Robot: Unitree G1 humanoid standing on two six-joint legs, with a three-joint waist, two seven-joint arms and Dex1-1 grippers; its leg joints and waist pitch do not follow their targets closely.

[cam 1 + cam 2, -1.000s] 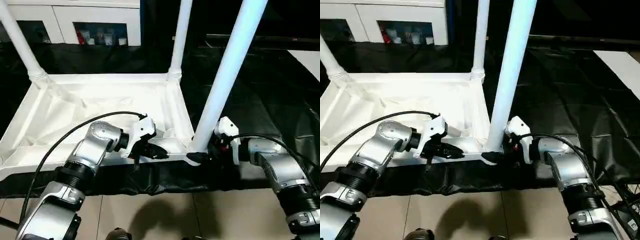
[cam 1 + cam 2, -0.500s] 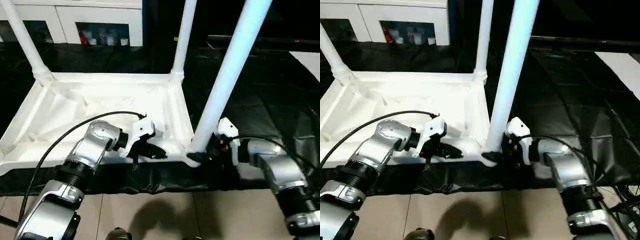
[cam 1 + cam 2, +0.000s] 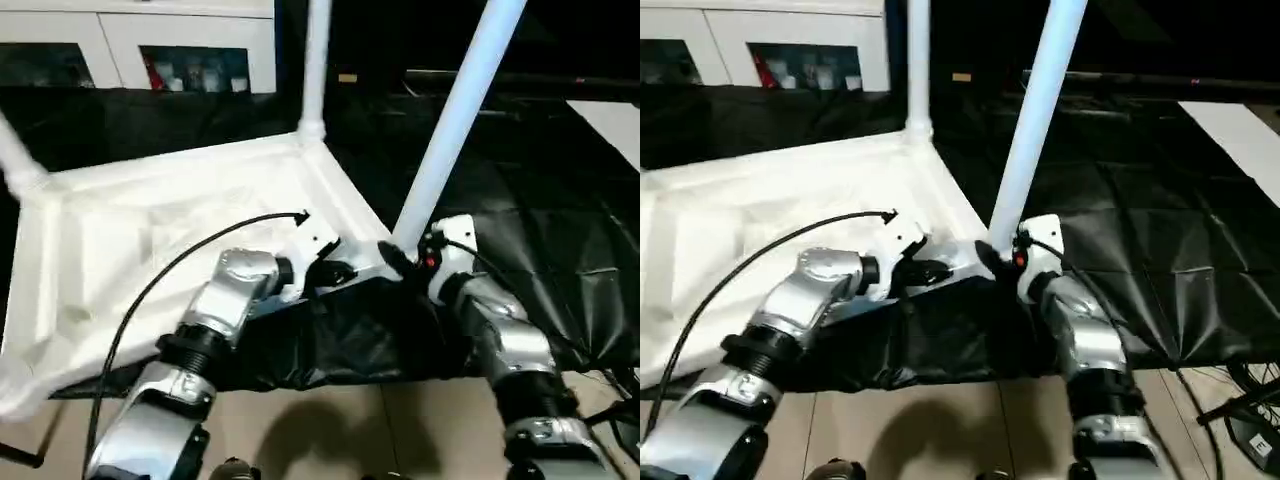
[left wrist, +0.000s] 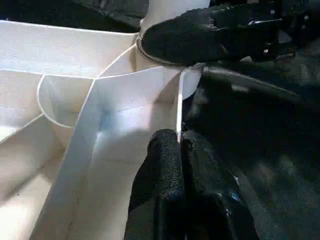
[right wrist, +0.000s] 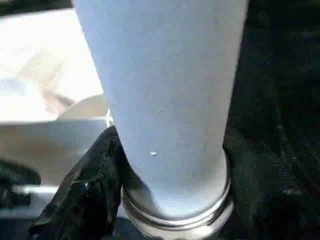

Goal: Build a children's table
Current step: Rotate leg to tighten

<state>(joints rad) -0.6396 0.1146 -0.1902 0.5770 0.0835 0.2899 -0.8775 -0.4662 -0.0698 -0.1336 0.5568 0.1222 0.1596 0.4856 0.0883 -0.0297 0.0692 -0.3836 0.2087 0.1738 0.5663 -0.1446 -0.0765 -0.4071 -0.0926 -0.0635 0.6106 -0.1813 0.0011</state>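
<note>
Left pincer (image 4: 176, 150) clamped on upturned table top's (image 3: 150, 230) thin rim; right pincer (image 5: 165, 165) gripping near-corner leg (image 3: 455, 115) at its socket. Resting on black cloth (image 3: 560, 260), other legs upright.

**Leg tops cut off, near corner hidden**

Near right leg (image 3: 455, 120) and far leg (image 3: 316, 60) run past the top edge. Left leg (image 3: 18, 158) blurred, clipped at the frame's side. Right gripper (image 3: 392, 258) covers the near corner socket's base.
</note>
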